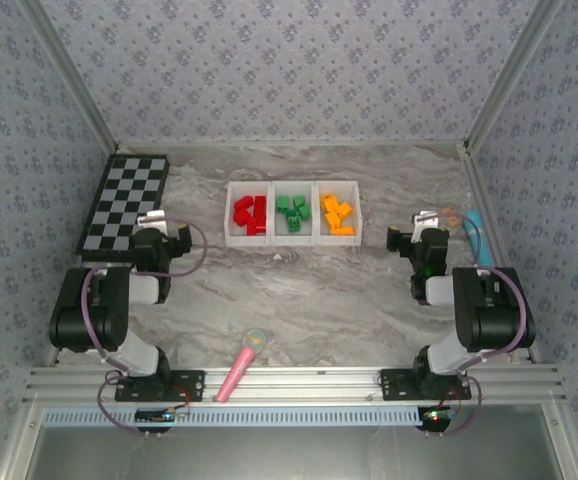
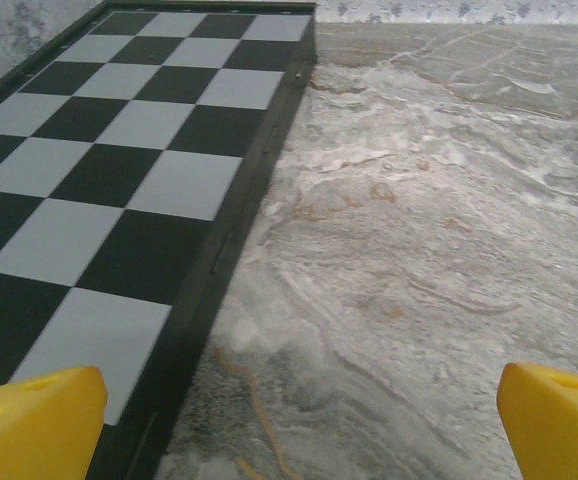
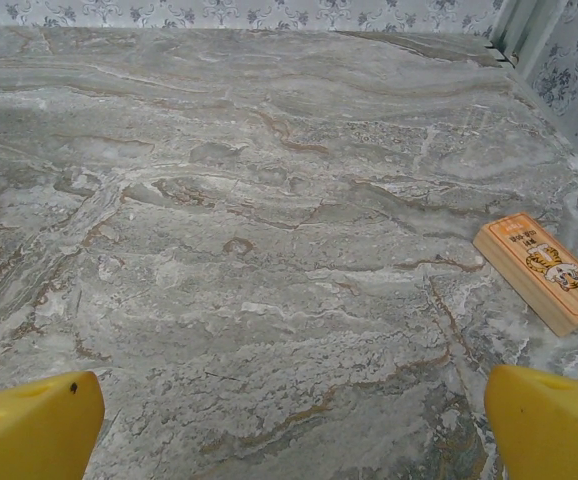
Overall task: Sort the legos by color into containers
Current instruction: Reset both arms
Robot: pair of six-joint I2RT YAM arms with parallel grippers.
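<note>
Checkerboard (image 1: 124, 200) lies flat at 10 o'clock on the marble table (image 1: 309, 290). Pink toy microphone (image 1: 241, 364) at 6, head pointing 1 o'clock. Tiger-print wooden block (image 3: 541, 272) at 3, light-blue item (image 1: 477, 235) near it.

The left arm (image 1: 94, 310) and right arm (image 1: 489, 310) are resting folded, elbows outward, wrists pointing forward. The left gripper (image 2: 294, 432) and right gripper (image 3: 294, 428) are both holding their yellow fingers (image 2: 34, 425) spread wide
</note>
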